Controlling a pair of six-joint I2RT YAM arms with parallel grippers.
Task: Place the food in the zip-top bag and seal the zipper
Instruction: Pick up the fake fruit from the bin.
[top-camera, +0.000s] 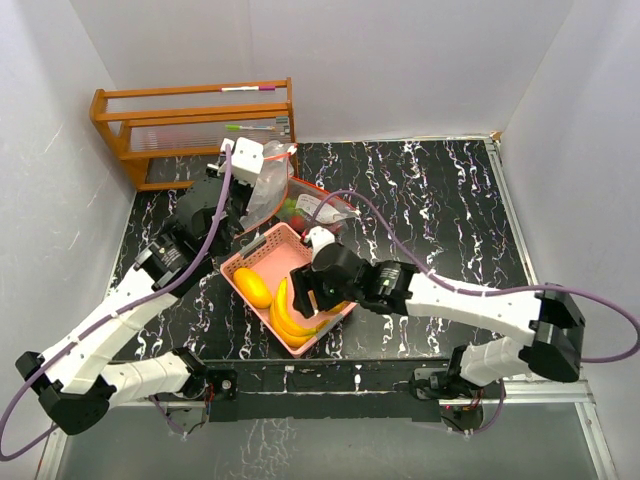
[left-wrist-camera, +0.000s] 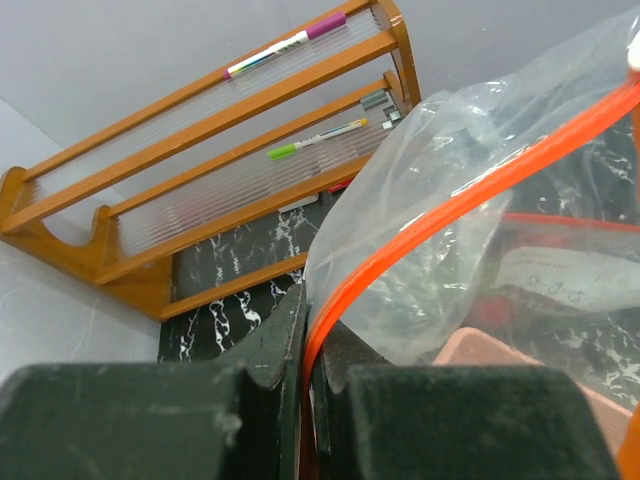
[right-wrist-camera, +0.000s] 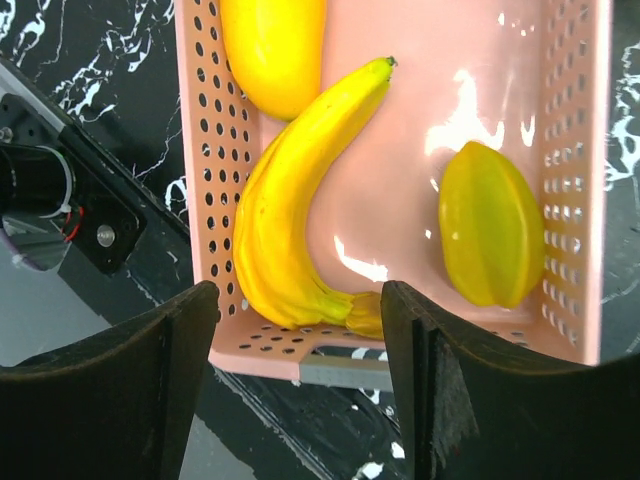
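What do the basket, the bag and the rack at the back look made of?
The basket looks like pink moulded plastic, glossy, with rows of holes and bright highlights on its floor. The bag is thin clear plastic film, creased and see-through. The rack seems varnished wood, orange-brown; its ribbed translucent shelves are probably plastic.

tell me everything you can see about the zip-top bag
The zip-top bag is clear, crinkled plastic with an orange zipper strip along its mouth. The left gripper is shut on that strip, holding that edge up. Red and green pieces show inside it. It rests on the black marbled table just behind the pink basket.
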